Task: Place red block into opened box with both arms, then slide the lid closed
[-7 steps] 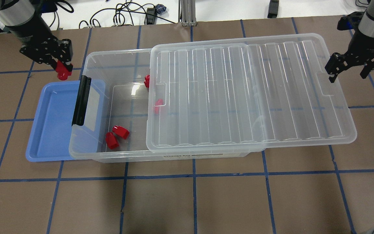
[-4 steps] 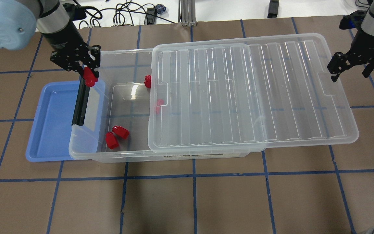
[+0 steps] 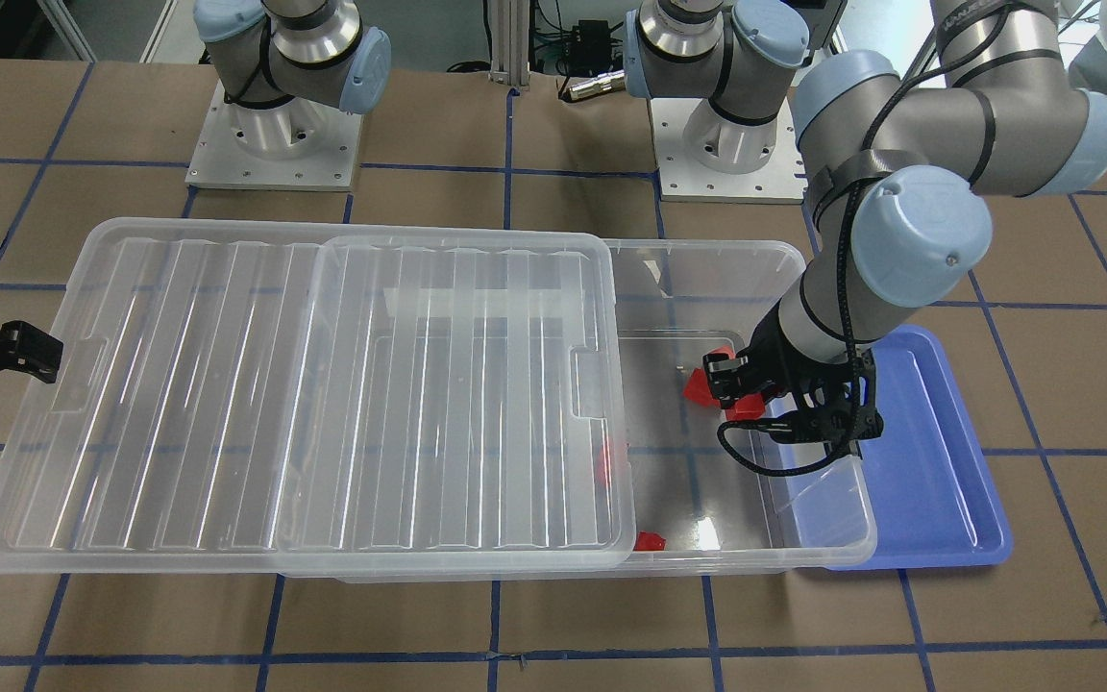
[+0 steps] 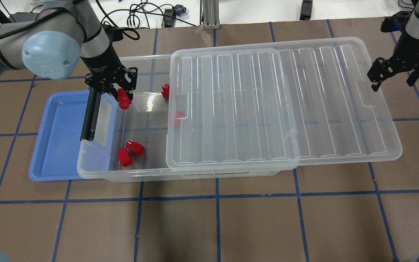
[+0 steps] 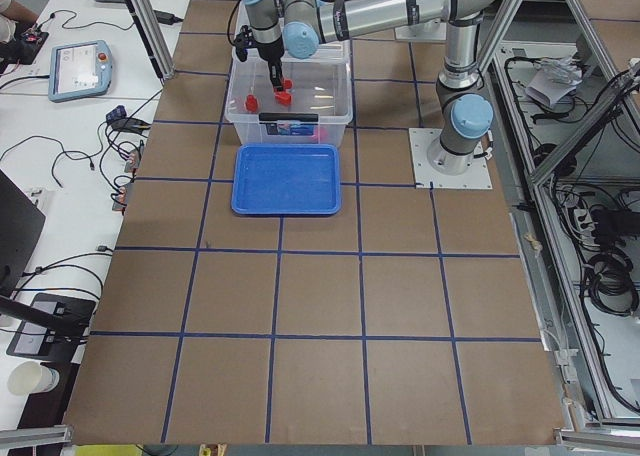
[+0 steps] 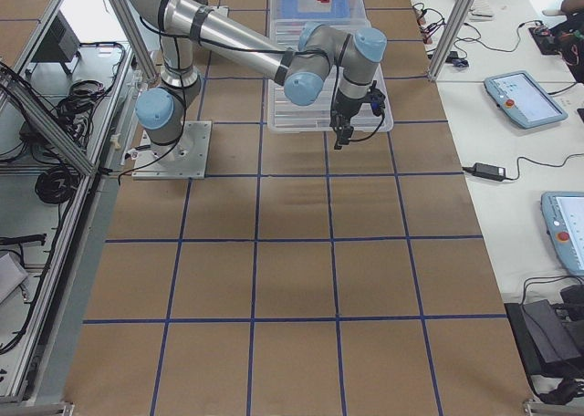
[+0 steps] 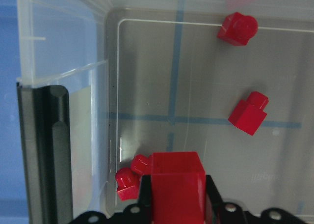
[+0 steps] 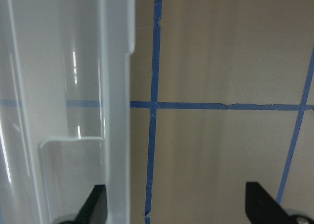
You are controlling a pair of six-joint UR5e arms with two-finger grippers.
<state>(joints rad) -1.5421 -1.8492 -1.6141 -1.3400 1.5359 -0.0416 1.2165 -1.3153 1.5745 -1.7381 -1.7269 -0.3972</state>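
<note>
Going by the overhead feed: the left gripper [image 4: 121, 95] has its fingers pinched on the red block [image 4: 124, 100]. It's hanging over the open end of the box [image 4: 140, 171], up toward the box's 10 o'clock corner and just inside the black bar [image 4: 90, 114]. On the left wrist cam the block sits snug between both fingers with the box floor below it.

The lid [image 4: 286, 102] covers the 3 o'clock part of the box and sticks out past that end. The 9 o'clock end of the box overlaps the blue tray [image 4: 56, 138].

There are four other red blocks [image 4: 135, 147] inside the box. Two are side by side near 7 o'clock, one is by the far wall at 12, and one is half under the lid's edge.

The right gripper [image 4: 395, 78] is at the lid's 3 o'clock short edge with its fingers spread wide. One finger is over the rim by the recess and the other is over the table [image 4: 216, 225]. I can't tell if it's touching the plastic
</note>
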